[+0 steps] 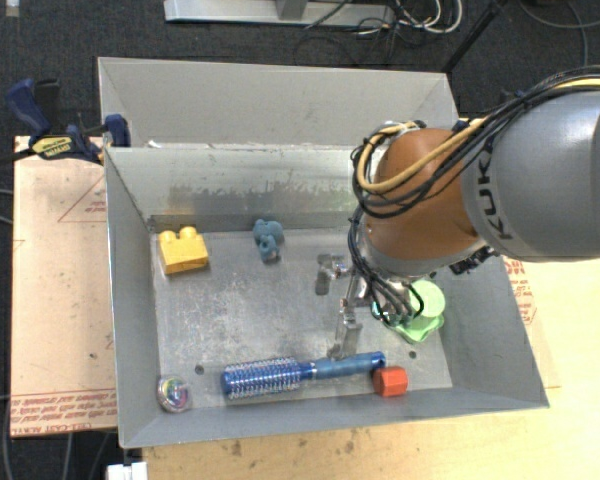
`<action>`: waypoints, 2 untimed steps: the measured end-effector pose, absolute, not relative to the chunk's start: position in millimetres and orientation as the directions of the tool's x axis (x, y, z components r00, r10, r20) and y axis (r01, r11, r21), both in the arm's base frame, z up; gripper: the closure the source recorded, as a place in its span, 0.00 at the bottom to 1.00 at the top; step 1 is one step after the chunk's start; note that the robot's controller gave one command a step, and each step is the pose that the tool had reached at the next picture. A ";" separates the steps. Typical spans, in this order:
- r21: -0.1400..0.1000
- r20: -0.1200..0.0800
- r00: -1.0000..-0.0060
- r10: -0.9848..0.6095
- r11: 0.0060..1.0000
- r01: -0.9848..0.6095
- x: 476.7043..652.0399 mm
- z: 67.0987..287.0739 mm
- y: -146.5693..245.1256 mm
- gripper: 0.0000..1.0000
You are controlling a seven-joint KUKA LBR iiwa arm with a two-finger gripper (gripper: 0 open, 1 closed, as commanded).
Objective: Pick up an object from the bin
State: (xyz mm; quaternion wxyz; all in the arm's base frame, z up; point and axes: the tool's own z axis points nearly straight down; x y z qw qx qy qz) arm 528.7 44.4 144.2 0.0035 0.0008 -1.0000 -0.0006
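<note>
Fingers stand wide apart with nothing between them. One tip hangs just above the handle of the blue hairbrush, and the other is further up from the brush, toward the back wall. Whether the lower tip touches the handle I cannot tell.

That brush lies flat on the floor of the grey bin, along the front wall, with its bristle head to the left and its slim handle to the right. Just off the handle's right end sits a small red block. Above that end, partly under the wrist, is a pale green thing. Off the bristle end lies a glass marble. Well above the brush head are a yellow building brick and a small blue figure.

Being nearest the fingers, the brush looks the likely pick. It should be light and stiff, of hard plastic, and rather slippery on the handle; the bristles would give and offer poor purchase. The best hold is probably across the handle's narrow width, near where it meets the head, well off the red block.
</note>
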 end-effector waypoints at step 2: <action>0.000 -0.003 -0.987 -0.162 0.987 -0.162 485.6 100.6 45.8 0.00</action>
